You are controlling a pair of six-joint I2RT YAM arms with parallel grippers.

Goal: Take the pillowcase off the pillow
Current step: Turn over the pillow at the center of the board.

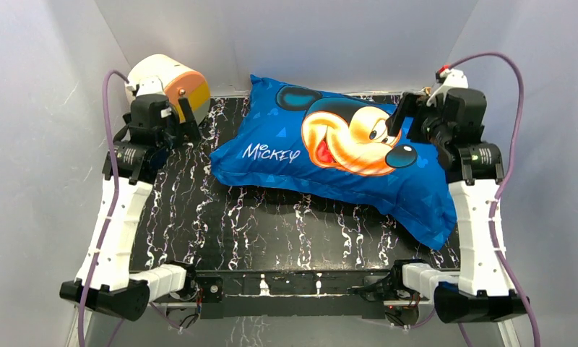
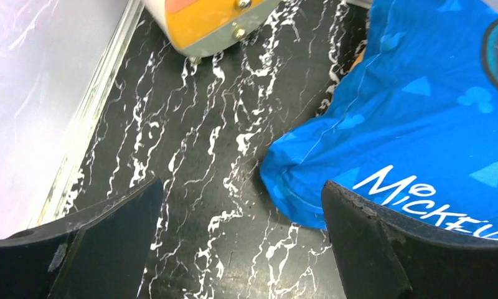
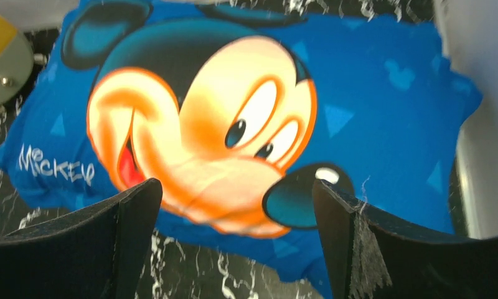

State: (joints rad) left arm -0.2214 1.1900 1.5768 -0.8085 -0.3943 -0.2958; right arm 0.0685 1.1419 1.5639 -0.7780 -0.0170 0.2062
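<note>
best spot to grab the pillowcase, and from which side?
Pillowcase: probably its near right corner, which tapers flat and looks like loose cloth past the plump middle. Come from the right, low, with the right arm's open fingers.

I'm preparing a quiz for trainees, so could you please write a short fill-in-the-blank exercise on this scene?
The blue pillowcase bears the white word ____.
The left gripper and the right gripper both stand ____.
The cream cylinder sits near the table's back ____ corner.
Missing words: Mickey; open; left.
</note>
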